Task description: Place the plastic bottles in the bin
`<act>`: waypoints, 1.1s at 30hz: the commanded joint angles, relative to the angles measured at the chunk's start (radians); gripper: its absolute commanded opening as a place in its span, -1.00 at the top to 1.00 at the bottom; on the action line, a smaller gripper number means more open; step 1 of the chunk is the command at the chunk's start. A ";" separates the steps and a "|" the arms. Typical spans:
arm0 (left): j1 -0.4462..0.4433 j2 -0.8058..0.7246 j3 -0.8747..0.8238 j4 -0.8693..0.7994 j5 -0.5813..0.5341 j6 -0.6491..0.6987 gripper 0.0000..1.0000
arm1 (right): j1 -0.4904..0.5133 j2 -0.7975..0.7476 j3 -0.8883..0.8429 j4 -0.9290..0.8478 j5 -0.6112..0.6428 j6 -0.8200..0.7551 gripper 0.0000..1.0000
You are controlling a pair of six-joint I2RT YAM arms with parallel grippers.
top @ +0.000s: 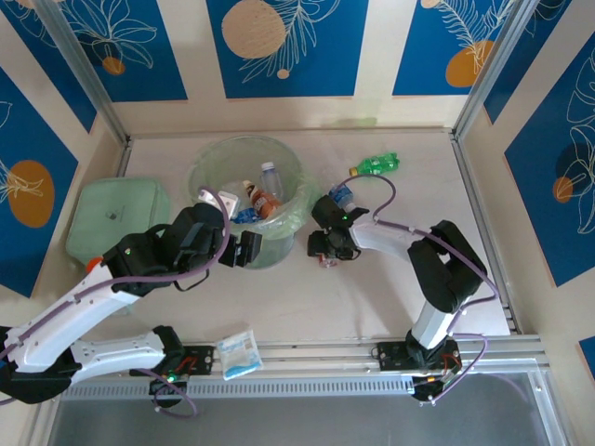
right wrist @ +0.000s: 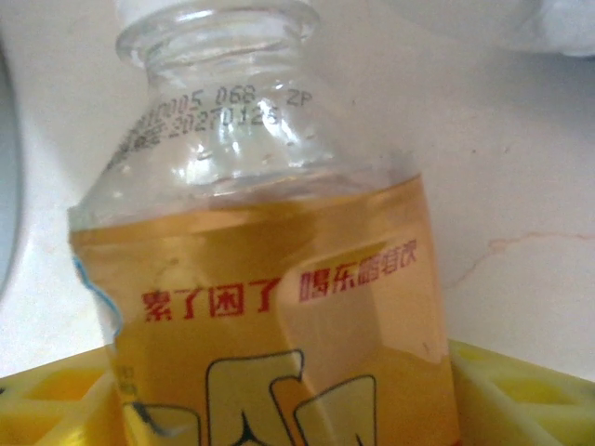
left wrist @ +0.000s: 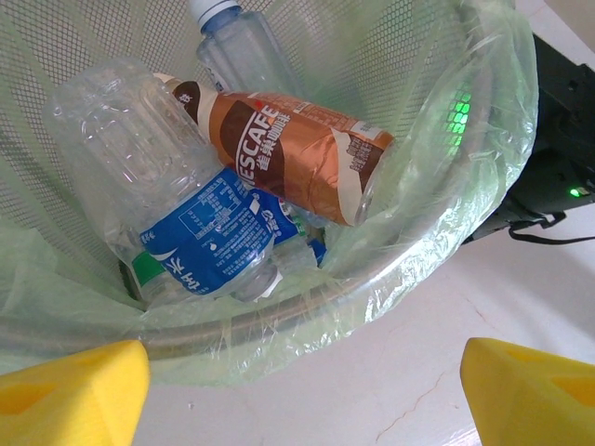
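Note:
The bin (top: 206,160), a pale-green bucket with a clear bag, holds several plastic bottles: a brown-labelled one (left wrist: 288,158), a crushed blue-labelled one (left wrist: 204,242) and a clear one (left wrist: 237,51). My left gripper (top: 249,249) hangs open at the bin's near side, its yellow fingers (left wrist: 74,390) wide apart above bare table by the rim (left wrist: 279,311). My right gripper (top: 325,253) sits just right of the bin, closing on an upright yellow-labelled bottle (right wrist: 279,279) that fills the space between its fingers (right wrist: 521,400). A green bottle (top: 376,165) and a blue-capped bottle (top: 340,195) lie behind it.
A flat pale-green lidded box (top: 116,218) sits left of the bin. A blue-white sachet (top: 239,353) lies at the near edge. Metal frame rails (top: 483,214) bound the table on the right. The right arm's black body (left wrist: 558,139) is close to the bin's right side.

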 commanded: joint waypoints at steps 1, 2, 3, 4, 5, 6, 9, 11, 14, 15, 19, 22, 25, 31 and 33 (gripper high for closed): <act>0.012 -0.015 -0.008 -0.004 0.000 -0.004 -0.73 | 0.013 -0.084 -0.019 -0.034 0.033 0.028 -0.35; 0.012 -0.015 -0.007 -0.005 -0.001 -0.004 -0.73 | 0.015 -0.101 -0.025 -0.036 0.036 0.033 -0.35; 0.011 -0.016 -0.006 -0.006 -0.002 -0.004 -0.73 | 0.016 -0.124 -0.032 -0.040 0.040 0.038 -0.34; 0.012 -0.018 -0.006 -0.007 -0.002 -0.004 -0.73 | 0.016 -0.150 -0.039 -0.046 0.043 0.044 -0.33; 0.012 -0.020 -0.006 -0.008 -0.006 -0.004 -0.73 | 0.016 -0.175 -0.047 -0.052 0.049 0.049 -0.33; 0.012 -0.023 -0.005 -0.010 -0.007 -0.004 -0.73 | 0.016 -0.209 -0.057 -0.059 0.055 0.054 -0.33; 0.012 -0.033 0.001 -0.014 -0.016 -0.004 -0.73 | 0.009 -0.321 -0.088 -0.095 0.080 0.065 -0.29; 0.012 -0.035 0.009 -0.017 -0.021 -0.001 -0.73 | -0.004 -0.406 -0.100 -0.137 0.096 0.070 -0.29; 0.013 -0.036 0.019 -0.021 -0.028 0.000 -0.73 | -0.035 -0.540 -0.095 -0.214 0.121 0.063 -0.28; 0.013 -0.035 0.023 -0.022 -0.033 0.001 -0.73 | -0.045 -0.591 -0.081 -0.239 0.127 0.056 -0.28; 0.018 -0.037 0.038 -0.023 -0.057 0.006 -0.73 | -0.074 -0.714 0.043 -0.325 0.136 0.005 -0.26; 0.021 -0.036 0.052 -0.021 -0.065 0.006 -0.73 | -0.079 -0.693 0.192 -0.352 0.104 -0.051 -0.27; 0.022 -0.034 0.066 -0.028 -0.073 0.007 -0.72 | -0.069 -0.617 0.344 -0.345 0.043 -0.088 -0.25; 0.027 -0.049 0.106 -0.059 -0.115 0.003 -0.72 | 0.042 -0.413 0.631 -0.289 0.012 -0.155 -0.24; 0.029 -0.053 0.119 -0.066 -0.120 0.005 -0.71 | 0.077 -0.339 0.706 -0.258 -0.003 -0.184 -0.25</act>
